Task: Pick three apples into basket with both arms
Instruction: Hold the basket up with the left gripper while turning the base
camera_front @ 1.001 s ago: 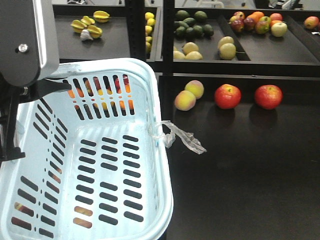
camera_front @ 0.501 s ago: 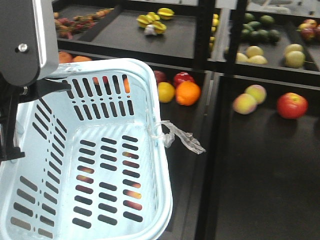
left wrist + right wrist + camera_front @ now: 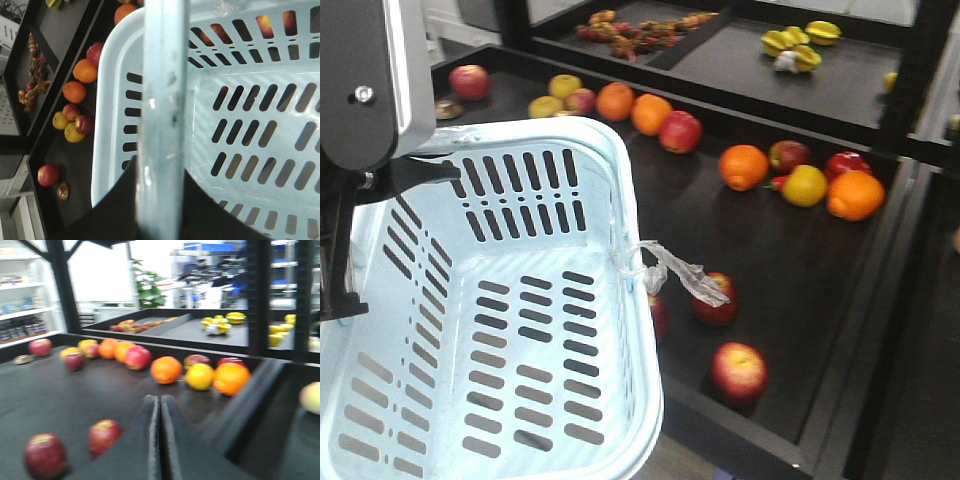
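Right fingers [image 3: 148, 440] pressed together, holding nothing, low over the dark surface [image 3: 60, 395]. Left fingers [image 3: 120, 200] clamped on the handle of the basket [image 3: 550, 130], which hangs empty. Red apples [image 3: 739, 371] lie on the surface just beside it. Half a second ago an orange and a yellow fruit lay there instead.

Light-blue basket [image 3: 550, 128], dark red apple [image 3: 720, 310] beside it, yellow-blushed apple [image 3: 739, 371] near

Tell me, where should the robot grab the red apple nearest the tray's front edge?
Probably around its widest middle, coming straight down from above. The apple seems to sit upright with bare tray around it, so the jaws can fit on either round side.
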You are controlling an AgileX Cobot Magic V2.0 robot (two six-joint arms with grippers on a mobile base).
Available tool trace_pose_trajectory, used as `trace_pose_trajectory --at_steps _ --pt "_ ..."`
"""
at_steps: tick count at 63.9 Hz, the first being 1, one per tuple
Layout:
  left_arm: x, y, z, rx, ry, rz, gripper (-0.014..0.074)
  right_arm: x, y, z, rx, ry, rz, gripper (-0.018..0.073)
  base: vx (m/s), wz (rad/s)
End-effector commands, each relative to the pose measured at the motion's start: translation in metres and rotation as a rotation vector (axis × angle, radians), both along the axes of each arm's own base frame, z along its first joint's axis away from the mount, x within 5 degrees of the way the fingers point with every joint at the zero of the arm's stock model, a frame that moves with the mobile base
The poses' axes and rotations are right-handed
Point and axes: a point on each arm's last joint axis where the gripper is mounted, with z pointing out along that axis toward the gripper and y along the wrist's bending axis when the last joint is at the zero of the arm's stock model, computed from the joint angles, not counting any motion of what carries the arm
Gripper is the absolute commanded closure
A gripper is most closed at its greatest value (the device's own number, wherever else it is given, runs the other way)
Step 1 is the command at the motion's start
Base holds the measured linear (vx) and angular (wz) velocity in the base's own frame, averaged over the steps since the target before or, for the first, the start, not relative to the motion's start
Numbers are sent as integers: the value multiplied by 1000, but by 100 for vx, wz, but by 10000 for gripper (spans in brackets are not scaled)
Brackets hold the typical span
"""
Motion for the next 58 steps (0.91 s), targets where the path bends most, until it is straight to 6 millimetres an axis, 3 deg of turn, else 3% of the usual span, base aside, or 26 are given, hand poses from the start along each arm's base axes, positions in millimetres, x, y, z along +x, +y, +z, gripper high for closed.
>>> trace_pose_trajectory --at_steps 1,58 --pt "-5 3 19 -87 -96 -6 603 0 0 2 -8 -67 0 568 -12 55" --pt "-5 3 19 -88 -95 -6 603 0 0 2 -8 -67 0 568 -9 38"
